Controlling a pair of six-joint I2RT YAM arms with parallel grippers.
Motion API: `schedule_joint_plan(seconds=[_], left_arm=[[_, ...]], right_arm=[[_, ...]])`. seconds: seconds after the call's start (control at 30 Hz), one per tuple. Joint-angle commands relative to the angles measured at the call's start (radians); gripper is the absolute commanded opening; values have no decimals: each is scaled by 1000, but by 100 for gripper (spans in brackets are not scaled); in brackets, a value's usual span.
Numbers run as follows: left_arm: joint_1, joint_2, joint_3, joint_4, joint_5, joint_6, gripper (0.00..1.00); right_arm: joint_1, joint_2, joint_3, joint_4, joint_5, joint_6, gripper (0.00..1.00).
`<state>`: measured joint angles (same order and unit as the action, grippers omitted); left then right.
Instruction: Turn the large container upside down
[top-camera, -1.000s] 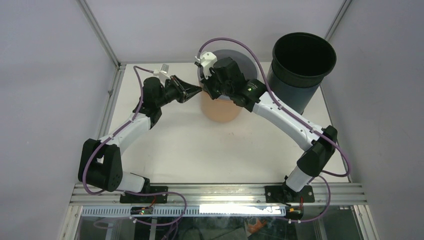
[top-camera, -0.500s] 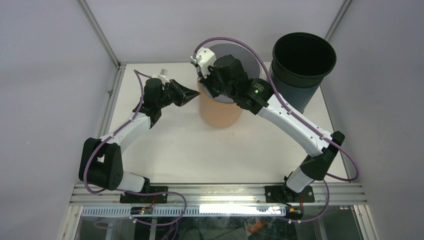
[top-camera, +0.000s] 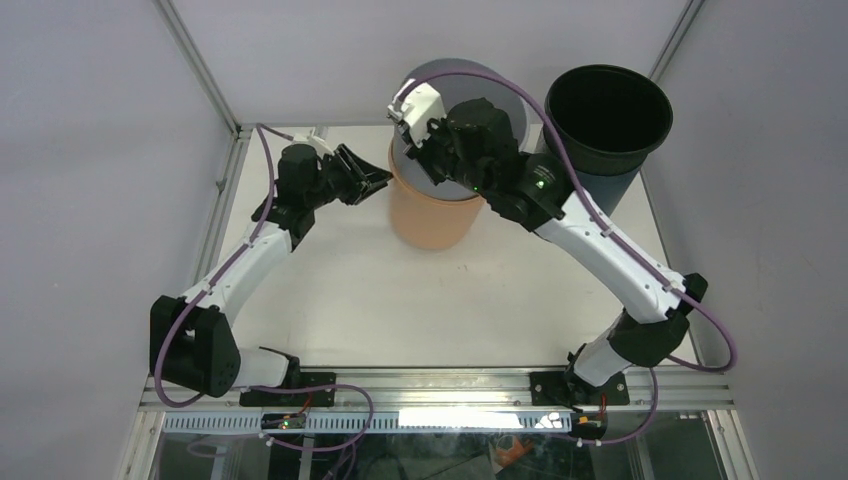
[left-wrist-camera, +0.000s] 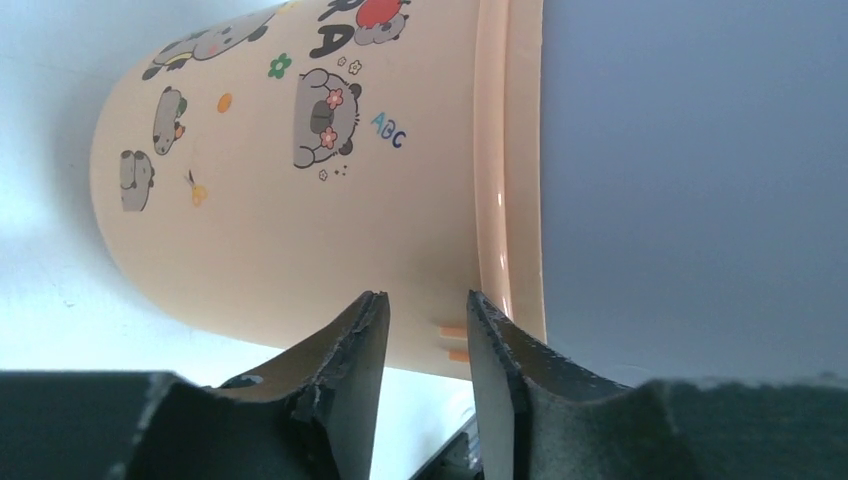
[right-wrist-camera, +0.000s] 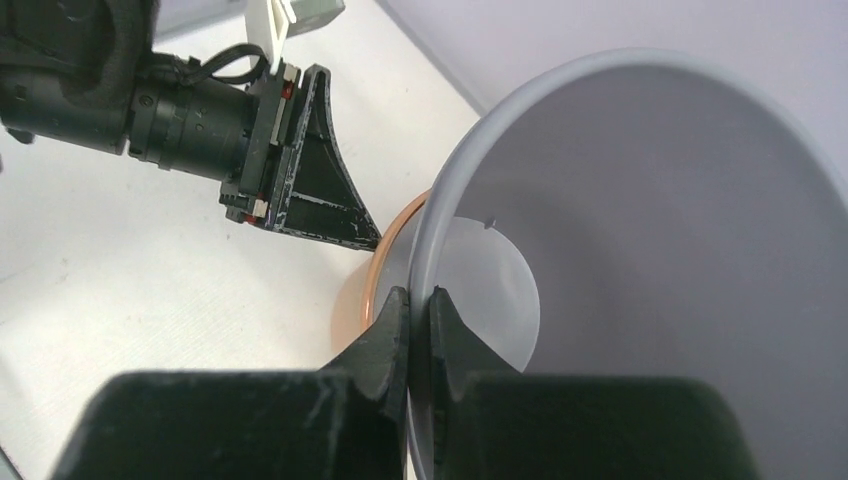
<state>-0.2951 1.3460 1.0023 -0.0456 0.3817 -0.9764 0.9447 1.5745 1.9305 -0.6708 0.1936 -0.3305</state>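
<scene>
Grey container (right-wrist-camera: 650, 250) lifted higher | right jaws pinching its rim | left jaws parted beside peach bucket (left-wrist-camera: 300, 200)

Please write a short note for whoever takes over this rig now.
Left gripper: open, at the rim of the peach container, not holding it.
Right gripper: shut on the rim of the grey container.
Grey container sits partly inside the peach one, mouth up; black container stands at back right, upright.
Done: no container is upside down yet.
Left: the turning over itself.
</scene>
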Motion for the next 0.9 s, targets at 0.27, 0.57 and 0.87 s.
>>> schedule_joint_plan(seconds=[0.27,0.57,0.87], left_arm=[[53,-103,222,-226,-63,264,57],[67,-141,271,-327,-91,382,72],[68,-143,278,-417,-129,457,73]], right_arm=[[18,-251,34,328,-106,-1,0],[17,-272,24,339,-118,21,0],[18,-347,52,285,-139,69,0]])
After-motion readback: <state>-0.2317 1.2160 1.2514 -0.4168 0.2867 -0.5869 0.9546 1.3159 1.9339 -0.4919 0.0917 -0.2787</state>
